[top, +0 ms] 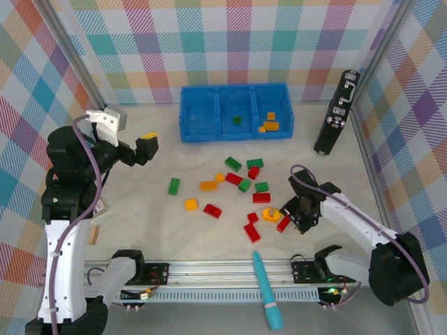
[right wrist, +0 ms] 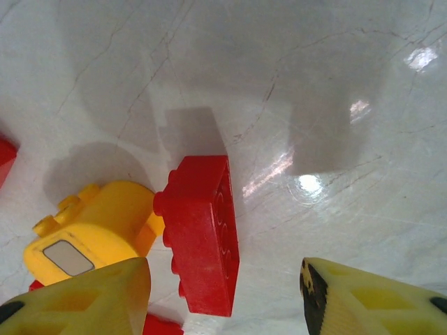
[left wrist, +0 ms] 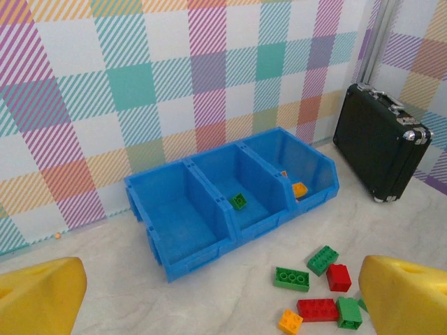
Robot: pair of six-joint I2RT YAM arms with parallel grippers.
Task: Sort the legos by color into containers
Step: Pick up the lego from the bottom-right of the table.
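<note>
— Any writing you can read from where you are?

— The yellow rounded piece (right wrist: 98, 237) by my right gripper (top: 292, 218) has a pale panel on its side, but I can make out no letters on it. The black case (top: 336, 112) against the right wall shows silver latches; any mark on it is too small to tell.

— How are your arms set?

— My left arm stands tall at the left side, forearm reaching out level. My left gripper (top: 147, 143) hangs well above the table (top: 174, 230) with its yellow fingers (left wrist: 38, 296) spread wide and nothing between them. My right arm lies low, stretched in from the right, wrist bent down to the tabletop.

— And the right jaws?

— Partly apart, clamped on nothing. A red brick (right wrist: 202, 237) lies on its side between them, nearer my left finger and touching the yellow piece.

— Where are the legos?

— Most are scattered mid-table (top: 237, 185), near the blue bin (top: 234, 134) at the back. One green brick (top: 238, 121) sits in its middle compartment and orange ones (top: 269, 125) in the right.
</note>
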